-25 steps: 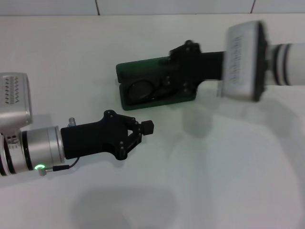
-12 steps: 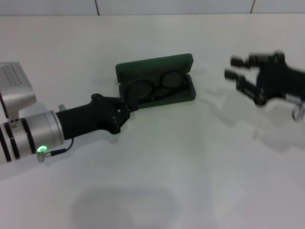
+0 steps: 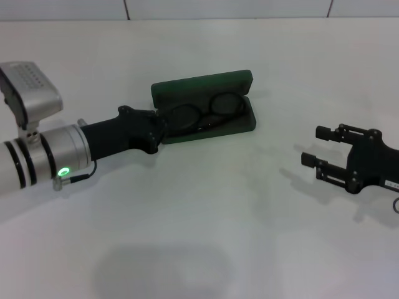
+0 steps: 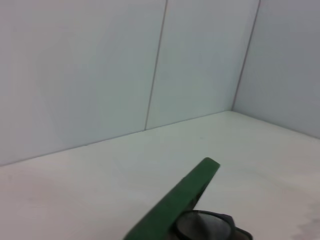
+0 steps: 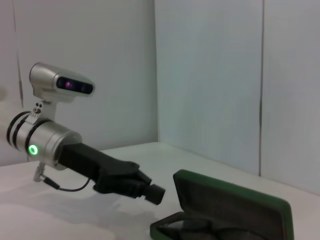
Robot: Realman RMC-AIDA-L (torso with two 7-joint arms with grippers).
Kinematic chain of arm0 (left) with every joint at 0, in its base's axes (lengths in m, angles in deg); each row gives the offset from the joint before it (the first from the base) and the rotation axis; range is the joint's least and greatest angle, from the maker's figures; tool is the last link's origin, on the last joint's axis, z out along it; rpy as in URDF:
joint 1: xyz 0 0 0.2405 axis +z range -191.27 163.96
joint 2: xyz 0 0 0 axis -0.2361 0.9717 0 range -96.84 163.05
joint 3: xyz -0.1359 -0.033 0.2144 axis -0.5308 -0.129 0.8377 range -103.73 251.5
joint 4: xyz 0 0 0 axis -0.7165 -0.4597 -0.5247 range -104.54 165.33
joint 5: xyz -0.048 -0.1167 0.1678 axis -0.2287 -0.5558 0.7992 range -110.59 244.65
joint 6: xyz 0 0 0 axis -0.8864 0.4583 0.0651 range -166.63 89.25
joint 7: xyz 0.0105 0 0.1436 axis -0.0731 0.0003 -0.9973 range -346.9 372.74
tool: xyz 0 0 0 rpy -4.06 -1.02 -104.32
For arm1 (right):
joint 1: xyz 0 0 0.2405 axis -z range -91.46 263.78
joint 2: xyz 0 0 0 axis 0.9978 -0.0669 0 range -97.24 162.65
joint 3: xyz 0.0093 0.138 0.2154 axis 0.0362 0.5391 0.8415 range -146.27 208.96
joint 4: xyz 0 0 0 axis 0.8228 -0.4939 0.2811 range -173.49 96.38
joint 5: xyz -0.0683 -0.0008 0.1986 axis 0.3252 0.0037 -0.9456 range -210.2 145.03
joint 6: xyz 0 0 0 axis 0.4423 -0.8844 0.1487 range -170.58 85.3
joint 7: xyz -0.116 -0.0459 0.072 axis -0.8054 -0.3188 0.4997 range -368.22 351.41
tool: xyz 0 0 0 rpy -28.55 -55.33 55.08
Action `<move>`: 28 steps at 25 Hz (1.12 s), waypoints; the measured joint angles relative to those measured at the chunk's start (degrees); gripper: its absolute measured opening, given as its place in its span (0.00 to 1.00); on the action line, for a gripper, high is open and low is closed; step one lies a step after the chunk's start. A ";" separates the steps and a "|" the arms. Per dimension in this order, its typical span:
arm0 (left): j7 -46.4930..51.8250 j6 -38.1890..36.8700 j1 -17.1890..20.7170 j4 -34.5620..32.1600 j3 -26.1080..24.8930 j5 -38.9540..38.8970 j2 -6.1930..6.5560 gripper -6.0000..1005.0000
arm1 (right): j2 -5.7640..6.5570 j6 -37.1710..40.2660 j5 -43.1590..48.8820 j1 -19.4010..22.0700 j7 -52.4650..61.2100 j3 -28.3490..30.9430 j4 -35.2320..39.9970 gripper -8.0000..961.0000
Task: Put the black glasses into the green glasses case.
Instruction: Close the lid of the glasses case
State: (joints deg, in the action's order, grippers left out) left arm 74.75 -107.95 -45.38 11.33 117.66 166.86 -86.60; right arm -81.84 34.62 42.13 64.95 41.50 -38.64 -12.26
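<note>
Jaws spread open on the right gripper (image 3: 310, 146), hovering over the white bench (image 3: 206, 237), well apart from the case. Left gripper (image 3: 163, 126) right up against the near left corner of the green glasses case (image 3: 202, 106), jaws shut. Case open, lid upright at the back, dark lining showing. Black glasses (image 3: 206, 111) lying inside, thin round rims visible, temple arms hard to make out.

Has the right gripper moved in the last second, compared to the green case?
Yes. The right gripper left the green glasses case, withdrawing to the robot's right and nearer the robot, fingers open.
</note>
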 joint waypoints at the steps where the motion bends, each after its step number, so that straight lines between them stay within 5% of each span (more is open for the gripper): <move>1: 0.05 0.61 -0.31 0.00 0.01 0.00 0.00 0.02 | -0.01 0.12 0.00 0.18 -0.01 -0.01 -0.15 0.43; 3: 0.10 1.77 -0.89 0.10 0.09 0.00 0.00 0.02 | -0.02 0.26 0.21 0.55 -0.03 -0.08 -0.39 0.50; 5: 0.13 2.63 -1.27 0.38 0.06 -0.17 0.00 0.02 | -0.03 0.32 0.79 0.72 -0.07 -0.16 -0.45 0.74; 16: 0.13 11.16 -3.24 1.68 0.13 -0.57 -0.26 0.02 | -0.59 0.92 2.18 0.82 -0.87 -0.44 -0.46 0.86; 28: -0.55 17.53 -4.33 1.78 0.09 -5.07 -0.20 0.02 | -0.66 1.65 2.20 1.09 -0.87 -0.46 -0.46 0.86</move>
State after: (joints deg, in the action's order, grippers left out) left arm 74.20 -90.41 -49.71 13.11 117.74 161.79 -86.80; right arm -82.50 36.28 44.33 66.05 40.64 -39.10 -12.72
